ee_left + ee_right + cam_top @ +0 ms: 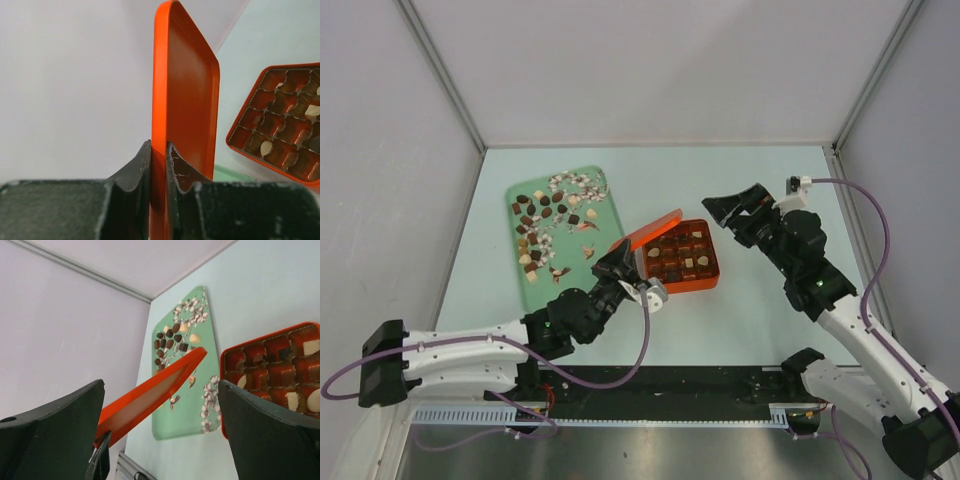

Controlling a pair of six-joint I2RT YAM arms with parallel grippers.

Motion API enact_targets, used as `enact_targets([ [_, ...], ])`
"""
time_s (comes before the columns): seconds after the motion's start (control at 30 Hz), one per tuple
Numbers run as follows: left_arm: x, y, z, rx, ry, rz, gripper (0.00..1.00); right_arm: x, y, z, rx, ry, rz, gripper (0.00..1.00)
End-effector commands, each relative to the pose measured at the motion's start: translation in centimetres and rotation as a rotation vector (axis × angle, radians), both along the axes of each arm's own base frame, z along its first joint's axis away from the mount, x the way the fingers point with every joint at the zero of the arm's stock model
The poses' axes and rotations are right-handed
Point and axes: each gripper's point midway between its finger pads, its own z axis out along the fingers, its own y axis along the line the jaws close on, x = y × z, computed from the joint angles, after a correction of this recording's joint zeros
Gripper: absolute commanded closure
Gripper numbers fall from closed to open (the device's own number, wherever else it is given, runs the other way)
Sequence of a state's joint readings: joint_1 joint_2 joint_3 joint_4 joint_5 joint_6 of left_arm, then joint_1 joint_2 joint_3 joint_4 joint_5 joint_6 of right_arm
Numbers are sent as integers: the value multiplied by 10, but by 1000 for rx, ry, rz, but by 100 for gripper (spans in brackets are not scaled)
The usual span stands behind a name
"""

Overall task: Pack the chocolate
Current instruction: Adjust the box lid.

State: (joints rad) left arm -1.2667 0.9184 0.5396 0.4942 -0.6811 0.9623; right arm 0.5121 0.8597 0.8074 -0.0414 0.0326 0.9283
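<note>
Loose chocolate pieces (538, 222), mostly dark brown with some cream, lie on a green flowered tray (582, 185) at the left. The orange box (712, 280) with a grid of cells sits mid-table and holds a few pieces (688, 262). My left gripper (620, 266) is shut on the edge of the orange lid (652, 230), holding it tilted up beside the box's left side. In the left wrist view the lid (187, 100) stands on edge between my fingers (159, 150). My right gripper (735, 208) is open and empty, above the table just right of the box.
Grey walls close in the table on three sides. In the right wrist view the tray (187, 385), its chocolates (170, 337), the raised lid (150, 395) and the box (275, 370) lie ahead of my open right gripper (161, 385). A black rail runs along the near edge.
</note>
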Motion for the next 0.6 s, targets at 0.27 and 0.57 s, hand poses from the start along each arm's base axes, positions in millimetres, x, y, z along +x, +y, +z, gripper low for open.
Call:
enact_targets([
  [0.27,-15,-13,18,34,-146,-36,100,-6,40,-8,107,140,202,0],
  [0.57,-17,-26,3,90,-134,-58,100,-2,63,-27,134,218,268,4],
])
